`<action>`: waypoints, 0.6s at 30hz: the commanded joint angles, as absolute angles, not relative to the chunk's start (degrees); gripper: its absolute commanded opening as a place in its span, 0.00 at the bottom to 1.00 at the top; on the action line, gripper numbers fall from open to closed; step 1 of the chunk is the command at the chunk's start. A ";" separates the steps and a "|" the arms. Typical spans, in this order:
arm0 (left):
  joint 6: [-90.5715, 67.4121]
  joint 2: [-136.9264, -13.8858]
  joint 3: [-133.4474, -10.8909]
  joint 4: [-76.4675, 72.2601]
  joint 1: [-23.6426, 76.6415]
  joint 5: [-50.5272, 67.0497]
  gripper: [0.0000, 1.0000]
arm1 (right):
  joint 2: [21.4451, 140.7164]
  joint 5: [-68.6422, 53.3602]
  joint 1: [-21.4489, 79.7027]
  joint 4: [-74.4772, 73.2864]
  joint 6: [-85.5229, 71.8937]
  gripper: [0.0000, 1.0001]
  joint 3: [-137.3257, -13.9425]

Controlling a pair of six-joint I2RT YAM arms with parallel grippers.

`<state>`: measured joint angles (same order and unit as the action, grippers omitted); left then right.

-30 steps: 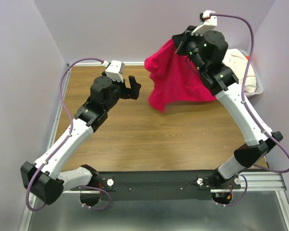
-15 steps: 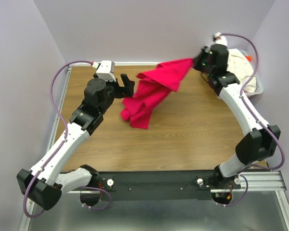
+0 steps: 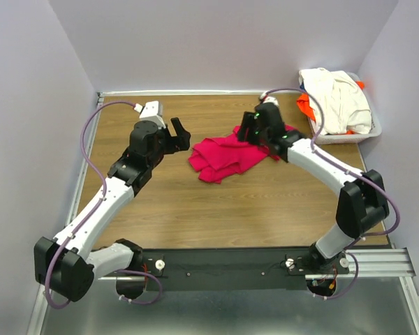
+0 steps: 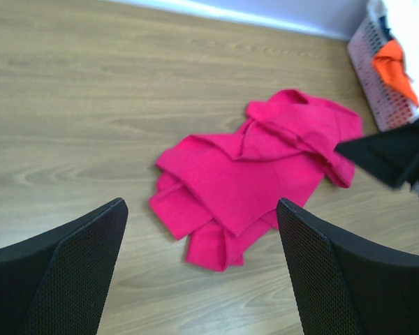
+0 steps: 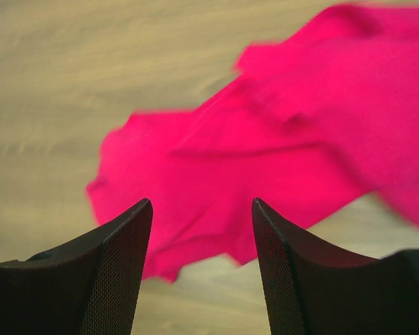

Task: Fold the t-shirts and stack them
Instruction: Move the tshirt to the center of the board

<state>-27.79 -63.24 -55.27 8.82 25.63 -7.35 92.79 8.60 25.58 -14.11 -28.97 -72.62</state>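
pink t-shirt (image 3: 227, 157): crumpled on tabletop (image 3: 167, 209), soft, light, limp | hold: probably loose corners at its 7 o'clock | left end effector (image 4: 201, 209): wide open, empty | right end effector (image 5: 199, 206): parted, empty

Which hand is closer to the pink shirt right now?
Right. The right hand hovers over the far right edge of the pink shirt; the left hand sits off to its left, apart.

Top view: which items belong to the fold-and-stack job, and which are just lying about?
Job:
- crimson-pink t-shirt, crumpled on the table
- cream-white t-shirt, heaped in the basket
- orange t-shirt, poking out beneath the cream one

Just there:
- white basket, far right corner
- wooden table
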 commanded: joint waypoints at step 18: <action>-39.11 -68.47 -41.22 0.35 22.06 -0.97 0.83 | 112.14 18.63 46.75 -13.01 -23.47 0.61 -79.98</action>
<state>-36.69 -68.47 -42.57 2.85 22.72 -1.72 109.06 16.03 44.95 -13.65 -26.39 -76.36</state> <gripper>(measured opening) 0.835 0.609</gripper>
